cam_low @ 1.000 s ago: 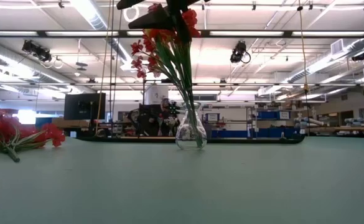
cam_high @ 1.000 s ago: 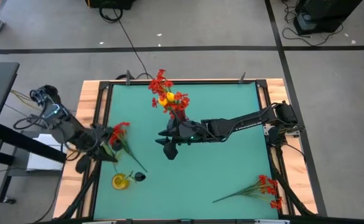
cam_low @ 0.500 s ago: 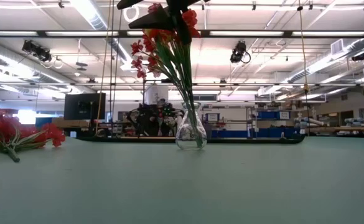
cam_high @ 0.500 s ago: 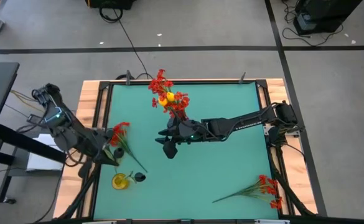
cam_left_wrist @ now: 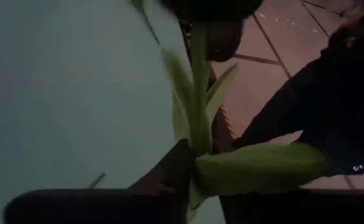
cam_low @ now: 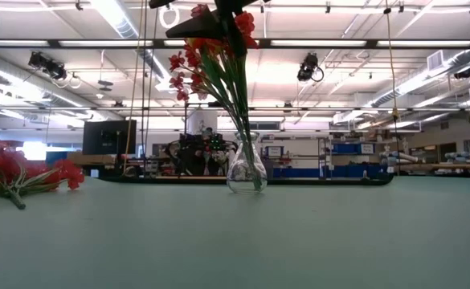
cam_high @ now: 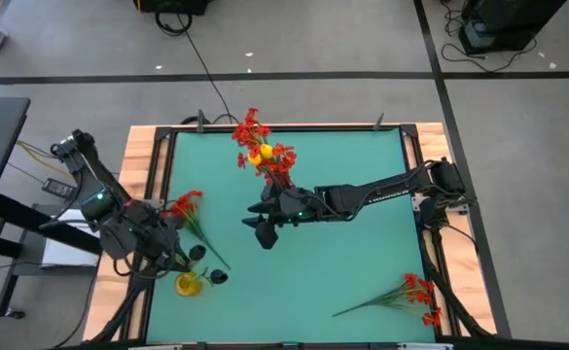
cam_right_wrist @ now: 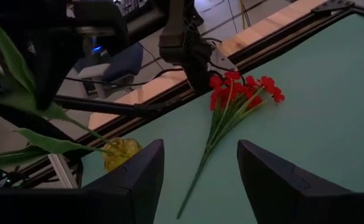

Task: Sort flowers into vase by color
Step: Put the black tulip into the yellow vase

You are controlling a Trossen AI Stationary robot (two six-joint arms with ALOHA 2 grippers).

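Observation:
A clear glass vase (cam_low: pixel 247 168) stands at the table's far middle and holds red sprigs and two yellow blossoms (cam_high: pixel 257 146). My right gripper (cam_right_wrist: pixel 199 147) hovers open beside the bouquet, high above the table, with nothing between its fingers. A red sprig (cam_high: pixel 189 206) lies flat near the left edge. Another red sprig (cam_high: pixel 410 292) lies at the near right. A yellow vase (cam_high: pixel 188 282) sits near the near-left corner. My left gripper (cam_high: pixel 183 257) hangs in the air just above and beside it. In the left wrist view a green stem with narrow leaves (cam_left_wrist: pixel 198 93) stands close before it.
A small dark flower stands in the yellow vase. The table's wooden rim (cam_high: pixel 138 194) and hanging cables run along the left side under my left arm. Bare green tabletop (cam_high: pixel 342 262) stretches across the middle and toward the near edge.
My left arm has swung toward the table's near edge and sunk a little, tipping its gripper further down toward the yellow vase. The flowers on the table and the vase stay where they were.

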